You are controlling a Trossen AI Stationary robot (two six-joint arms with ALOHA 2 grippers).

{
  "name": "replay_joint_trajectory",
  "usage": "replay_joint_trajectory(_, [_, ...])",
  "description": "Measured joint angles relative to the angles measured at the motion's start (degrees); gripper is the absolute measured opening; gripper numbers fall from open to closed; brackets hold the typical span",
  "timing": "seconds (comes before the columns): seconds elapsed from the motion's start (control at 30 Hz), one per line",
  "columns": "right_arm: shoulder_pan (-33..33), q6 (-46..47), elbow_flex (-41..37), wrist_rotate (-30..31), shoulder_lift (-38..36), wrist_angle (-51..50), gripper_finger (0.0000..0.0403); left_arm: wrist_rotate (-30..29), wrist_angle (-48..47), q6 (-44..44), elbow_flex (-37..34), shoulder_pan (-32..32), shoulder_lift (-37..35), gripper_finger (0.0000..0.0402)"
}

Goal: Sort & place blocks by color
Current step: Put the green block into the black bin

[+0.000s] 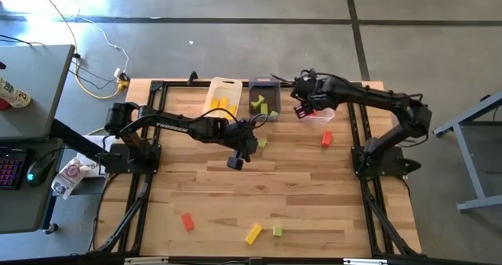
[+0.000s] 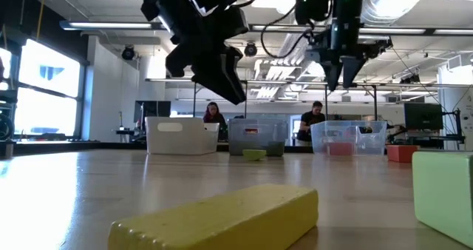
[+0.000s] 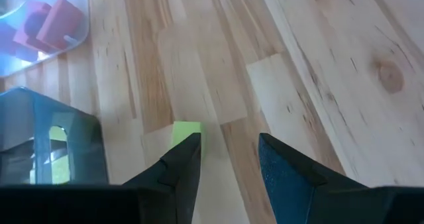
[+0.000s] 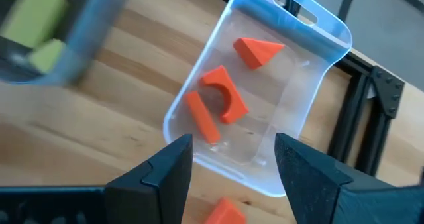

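Right claw (image 4: pixel 232 161) spread over clear bin (image 4: pixel 311 128): three red blocks (image 4: pixel 222 101) | left claw (image 3: pixel 228 164) spread

bins (image 1: pixel 264 99) crowd back edge, centre open

The bench (image 1: pixel 314 186) is pale blond wood in long planks, with a dark knot showing in the left wrist view. At its far edge stands a white bin (image 1: pixel 222 92) with yellow blocks (image 1: pixel 223 103) inside; beside the white bin a grey bin (image 1: pixel 265 99) holds light green blocks (image 1: pixel 259 102), and next to that a clear bin (image 4: pixel 258 91) holds orange-red blocks (image 4: pixel 222 98). Well away from the white bin, by the near edge, lie a red block (image 1: pixel 187 221), a yellow block (image 1: pixel 252 234) and a light green block (image 1: pixel 277 231). Another green block (image 3: pixel 186 132) lies near the grey bin. Both arms and their claws (image 3: pixel 228 161) (image 4: pixel 233 161) are black.
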Motion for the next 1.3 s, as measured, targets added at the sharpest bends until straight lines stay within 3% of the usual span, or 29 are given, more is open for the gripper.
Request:
replay_joint_trajectory(0.5, [9.73,6.18,0.0,1.81,-3.82,0.05,0.0201,0.05,-0.96,3.4,4.4,4.77,-0.01,0.02])
replay_joint_trajectory(0.8, [10.66,7.49,0.0,3.26,-3.84,0.31,0.0201,6.7,-0.99,4.55,4.42,5.61,1.11,0.0202])
replay_joint_trajectory(1.3, [10.66,7.49,0.0,3.23,-3.84,0.66,0.0201,6.68,1.65,5.57,4.45,6.4,10.22,0.0202])
